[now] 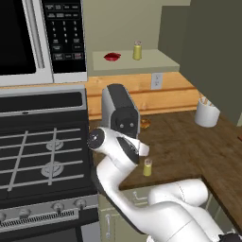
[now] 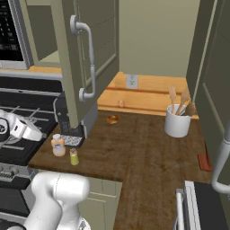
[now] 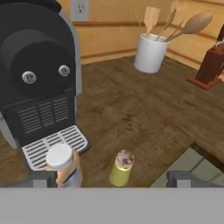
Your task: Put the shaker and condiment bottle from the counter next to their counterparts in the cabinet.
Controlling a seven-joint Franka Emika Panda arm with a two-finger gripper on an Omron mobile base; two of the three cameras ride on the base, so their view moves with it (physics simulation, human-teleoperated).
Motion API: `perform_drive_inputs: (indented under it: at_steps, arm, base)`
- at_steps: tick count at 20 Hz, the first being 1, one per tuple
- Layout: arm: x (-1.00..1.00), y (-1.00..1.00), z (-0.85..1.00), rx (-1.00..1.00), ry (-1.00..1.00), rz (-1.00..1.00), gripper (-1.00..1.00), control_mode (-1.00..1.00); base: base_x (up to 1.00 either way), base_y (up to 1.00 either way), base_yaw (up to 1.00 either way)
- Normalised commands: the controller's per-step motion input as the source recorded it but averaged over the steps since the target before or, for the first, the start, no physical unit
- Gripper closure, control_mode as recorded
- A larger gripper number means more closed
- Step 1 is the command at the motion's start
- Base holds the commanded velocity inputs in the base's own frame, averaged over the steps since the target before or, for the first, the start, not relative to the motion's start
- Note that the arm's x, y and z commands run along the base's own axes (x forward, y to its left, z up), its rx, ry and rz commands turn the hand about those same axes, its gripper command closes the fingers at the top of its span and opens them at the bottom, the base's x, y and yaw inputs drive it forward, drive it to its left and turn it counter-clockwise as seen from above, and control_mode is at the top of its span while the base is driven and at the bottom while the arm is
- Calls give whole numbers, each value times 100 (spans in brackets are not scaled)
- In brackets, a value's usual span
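Observation:
On the dark wooden counter (image 2: 148, 148), the small yellow-green shaker (image 3: 121, 168) stands near the front edge, also seen as the shaker (image 1: 148, 167) and the shaker (image 2: 74, 157). Just left of it is the tan condiment bottle (image 3: 63, 164) with a whitish cap, the condiment bottle (image 2: 58, 145), in front of the coffee machine's grille. My gripper (image 3: 113, 180) hovers open above and in front of both, holding nothing; its fingertips (image 3: 43, 178) straddle the pair. In the cabinet (image 1: 156, 59), a red lumpy item (image 1: 112, 56) and a second shaker (image 1: 137, 50) stand on the pale shelf.
A dark coffee machine (image 1: 120, 111) stands behind the bottle. The open olive cabinet door (image 2: 85, 58) hangs over the counter. A white utensil holder (image 2: 177, 119) and a knife block (image 3: 212, 65) sit farther back. The stove (image 1: 42, 151) and microwave (image 1: 42, 38) are to the left.

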Motion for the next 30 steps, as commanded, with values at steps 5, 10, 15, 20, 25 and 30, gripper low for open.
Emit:
perform_drive_inputs:
  at_steps: [5, 10, 15, 20, 25, 30]
  arm:
    - [0, 6, -67, -1, -17, -3, -100, -100]
    - [1, 19, -41, 0, -21, -10, -100, -100]
    - [0, 8, -16, -3, -3, -1, -100, -100]
    - [8, 18, -36, -7, -1, -1, -100, -100]
    - [14, 7, -10, -2, 0, -4, -100, -100]
    - [25, 14, -4, -1, 0, -7, -100, -100]
  base:
    - [0, 0, 0]
    - [0, 0, 0]
    - [0, 0, 0]
    - [0, 0, 0]
    - [0, 0, 0]
    - [0, 0, 0]
